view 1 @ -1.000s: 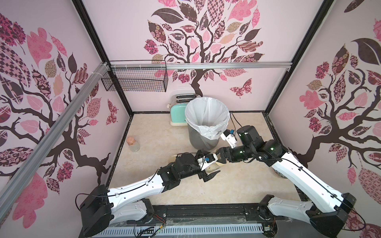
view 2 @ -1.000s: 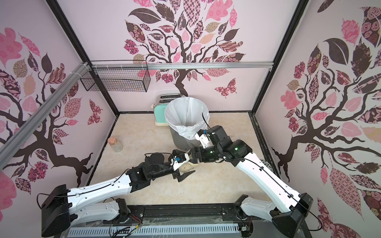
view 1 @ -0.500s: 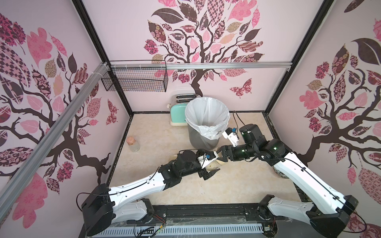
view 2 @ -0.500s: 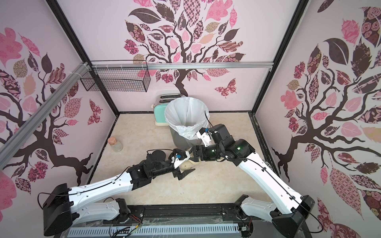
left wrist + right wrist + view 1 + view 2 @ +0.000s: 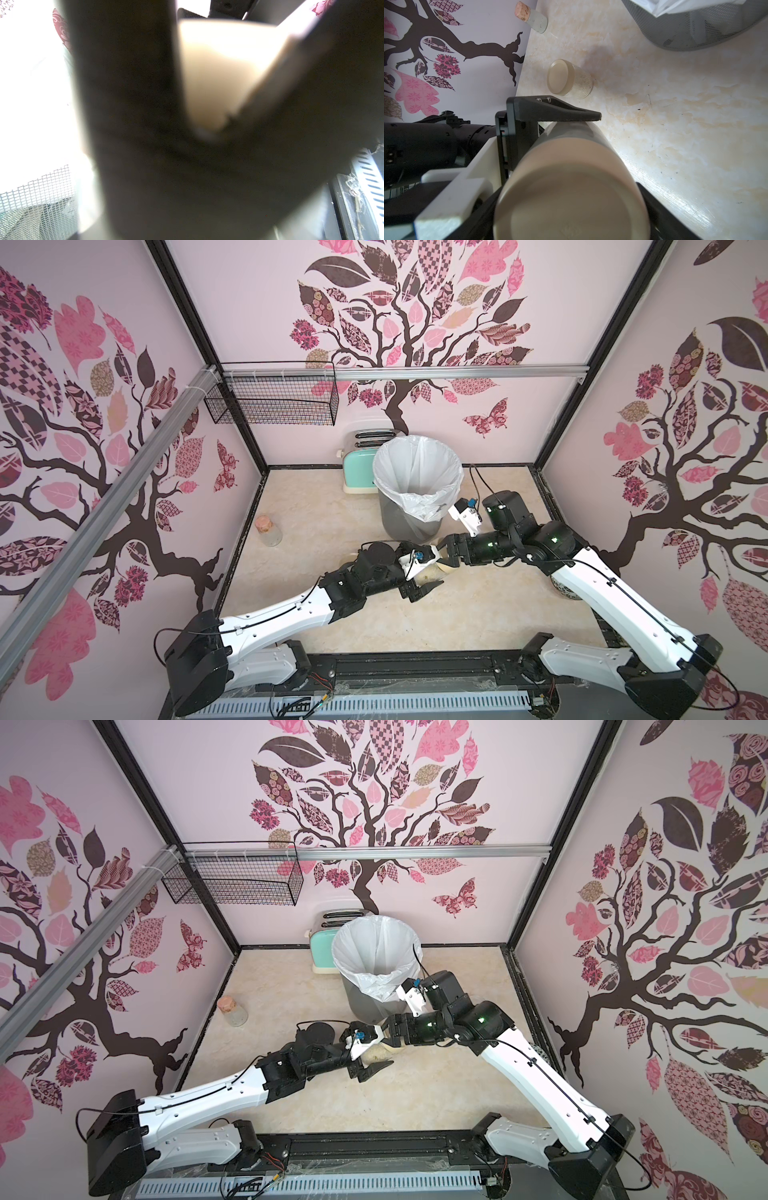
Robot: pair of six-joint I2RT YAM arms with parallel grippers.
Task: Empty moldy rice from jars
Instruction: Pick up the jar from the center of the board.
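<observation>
**Lid on, jar held between both arms**

The step in hand looks to be the unscrewing. The jar (image 5: pixel 571 133) is held tilted, lid end up, in the air above the worktop (image 5: pixel 478 614), just in front of the bin (image 5: pixel 399 522). The left gripper (image 5: pixel 430 574) has its jaws closed on the glass body. The right gripper (image 5: pixel 450 558) faces it end-on, jaws wide and closed on the lid (image 5: pixel 571 197), as far as the right wrist view shows. The left wrist view is too blurred to add anything. The rice (image 5: pixel 372 1053) is all inside, seen through the glass.

Next move, as I judge it: the right wrist turns the lid while the left holds the body fast against the twist. The lid then has to come straight off along the jar's axis. With the jar tilted, its mouth should stay up, or grains will spill short of the bin.

A second jar (image 5: pixel 569 79) stands on the worktop, lidded and full, not yet dealt with.
</observation>
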